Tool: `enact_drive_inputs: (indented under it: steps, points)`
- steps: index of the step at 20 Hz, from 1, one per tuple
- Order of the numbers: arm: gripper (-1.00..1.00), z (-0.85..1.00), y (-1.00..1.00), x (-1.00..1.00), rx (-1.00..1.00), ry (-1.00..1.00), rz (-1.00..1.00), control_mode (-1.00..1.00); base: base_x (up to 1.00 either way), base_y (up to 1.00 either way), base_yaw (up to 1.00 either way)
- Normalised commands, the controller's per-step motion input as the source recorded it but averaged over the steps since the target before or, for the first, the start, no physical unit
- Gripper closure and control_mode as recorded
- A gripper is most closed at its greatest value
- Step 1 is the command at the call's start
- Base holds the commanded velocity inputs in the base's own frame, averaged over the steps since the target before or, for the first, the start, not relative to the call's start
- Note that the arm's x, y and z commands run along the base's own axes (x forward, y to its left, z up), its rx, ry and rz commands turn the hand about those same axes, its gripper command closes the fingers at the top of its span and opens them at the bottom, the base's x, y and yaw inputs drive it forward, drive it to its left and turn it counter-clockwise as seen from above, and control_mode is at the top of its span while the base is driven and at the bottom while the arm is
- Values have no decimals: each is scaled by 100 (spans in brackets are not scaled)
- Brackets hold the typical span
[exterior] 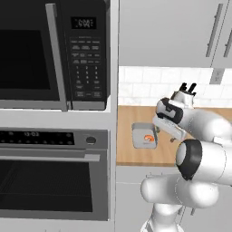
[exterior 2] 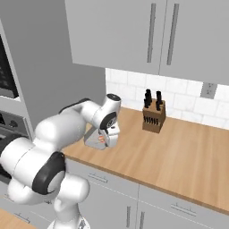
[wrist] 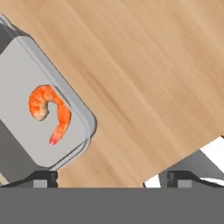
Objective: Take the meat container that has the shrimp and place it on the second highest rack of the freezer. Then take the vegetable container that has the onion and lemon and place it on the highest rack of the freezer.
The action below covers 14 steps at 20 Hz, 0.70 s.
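The meat container (wrist: 22,78) is a shallow grey tray lying flat on the wooden counter (wrist: 153,78), with one curled orange shrimp (wrist: 43,103) in it. The same container (exterior: 141,130) sits near the counter's left end, beside the oven column, and my hand half hides the container (exterior 2: 93,141) from the right. My gripper (wrist: 111,179) hangs open above the counter, just to one side of the tray. Bare wood and the tray's corner lie between its fingertips (wrist: 43,177). The vegetable container and the freezer are out of view.
A microwave (exterior: 54,54) above an oven (exterior: 54,181) forms a tall column left of the counter. A brown knife block (exterior 2: 154,116) stands against the tiled back wall. Grey wall cabinets (exterior 2: 134,31) hang overhead. Bare counter (exterior 2: 179,147) stretches to the right.
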Motion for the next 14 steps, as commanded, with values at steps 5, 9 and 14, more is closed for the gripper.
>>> enact_drive_inputs:
  steps: [5,9,14]
  points:
    - [-100,-41,0,41,-6,0,14,-100,0,0,0]
    - [-100,-39,-13,36,-6,-1,6,-100,0,0,0]
    - [-100,-21,-3,33,-2,-1,2,-100,0,0,0]
